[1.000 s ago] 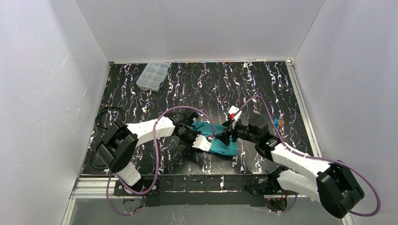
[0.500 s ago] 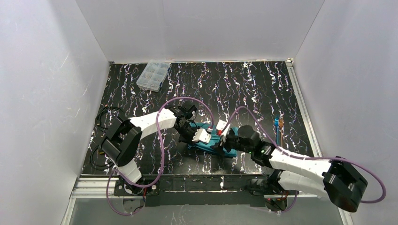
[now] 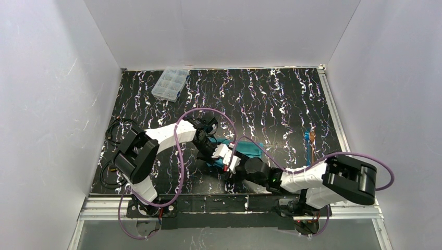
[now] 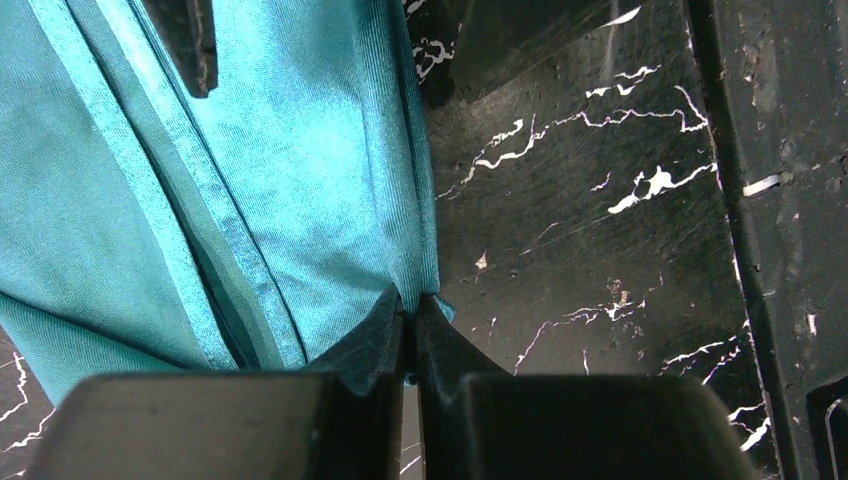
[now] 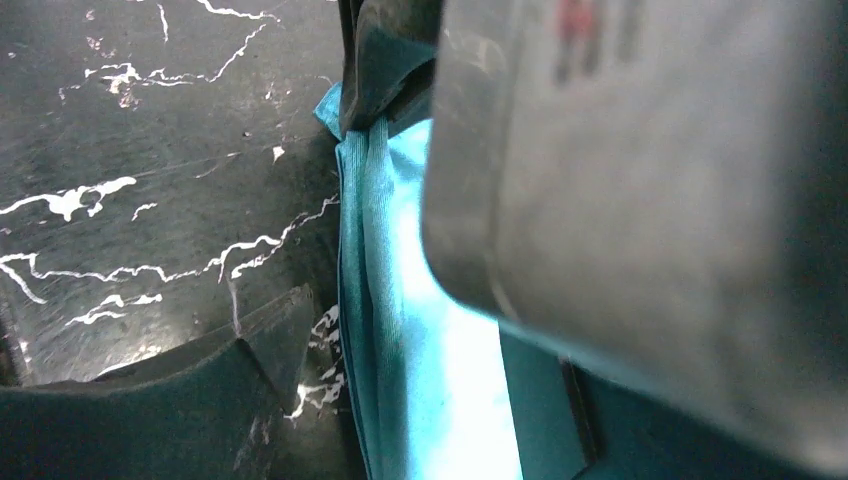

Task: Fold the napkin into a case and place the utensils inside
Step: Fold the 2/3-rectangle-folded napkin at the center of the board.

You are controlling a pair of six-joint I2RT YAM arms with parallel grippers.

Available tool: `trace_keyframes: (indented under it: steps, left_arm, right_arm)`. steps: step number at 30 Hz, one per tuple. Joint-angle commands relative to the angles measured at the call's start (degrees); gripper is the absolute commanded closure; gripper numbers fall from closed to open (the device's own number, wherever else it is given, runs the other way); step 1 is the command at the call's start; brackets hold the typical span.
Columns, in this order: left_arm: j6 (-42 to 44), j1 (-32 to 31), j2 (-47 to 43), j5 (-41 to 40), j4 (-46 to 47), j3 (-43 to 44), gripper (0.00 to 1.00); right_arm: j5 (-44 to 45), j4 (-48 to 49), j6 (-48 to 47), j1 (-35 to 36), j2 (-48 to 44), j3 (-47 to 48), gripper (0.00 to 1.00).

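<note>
Since the earlier frame the right arm has been swung down from above the cloth and is now laid low along the near edge of the table, its forearm almost parallel to that edge. The left arm has hardly been shifted. The right gripper has been brought to the near left side of the napkin, just beside the left gripper — the two are crowded together there in the top view.

The napkin is seen folded into several flat layers by the middle of the near edge, with its lighter hem lines running along the folds in the left wrist view. Its near corner is pinched by the left gripper, whose fingers are pressed together with only cloth between them. In the right wrist view the right gripper's jaws are seen spread wide. One finger is held down at the table surface just beside the napkin's folded edge, and nothing is seen gripped. The other finger is hidden behind a blurred pale body close to the lens.

The utensils are left on the bare table close to its right edge — well apart from the napkin and outside it. A clear compartment box is set near the far left corner.
</note>
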Motion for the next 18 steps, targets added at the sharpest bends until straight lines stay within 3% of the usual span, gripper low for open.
trace_keyframes:
  steps: [1, 5, 10, 12, 15, 16, 18]
  left_arm:
    - [0.89, 0.1, 0.09, 2.66, -2.52, 1.9, 1.0]
    - [0.77, 0.27, 0.3, 2.68, -2.52, 2.6, 1.0]
    - [1.23, 0.37, 0.57, 2.61, -3.21, 3.35, 1.0]
    - [1.72, 0.41, 0.62, 2.35, -3.49, 3.39, 1.0]
    - [2.72, 0.37, 0.78, 1.87, -4.16, 3.46, 1.0]
    - [2.89, 0.37, 0.79, 1.72, -4.38, 3.55, 1.0]
    - [3.2, 0.45, 0.87, 1.56, -4.66, 3.72, 1.0]
  right_arm:
    - [5.34, 10.66, -3.79, 1.37, 4.15, 0.18, 0.24]
    - [8.64, 16.0, -4.05, 3.01, 6.98, -1.23, 0.25]
    - [19.23, 29.43, -1.02, 6.91, 9.46, -6.31, 0.25]
    - [19.49, 33.95, 1.27, 7.23, 9.42, -7.98, 0.24]
    - [17.37, 33.43, 3.99, 7.36, 8.58, -8.86, 0.24]
    - [17.21, 33.5, 3.72, 7.67, 8.79, -8.97, 0.09]
    - [17.01, 33.64, 2.39, 8.09, 9.88, -8.89, 0.01]
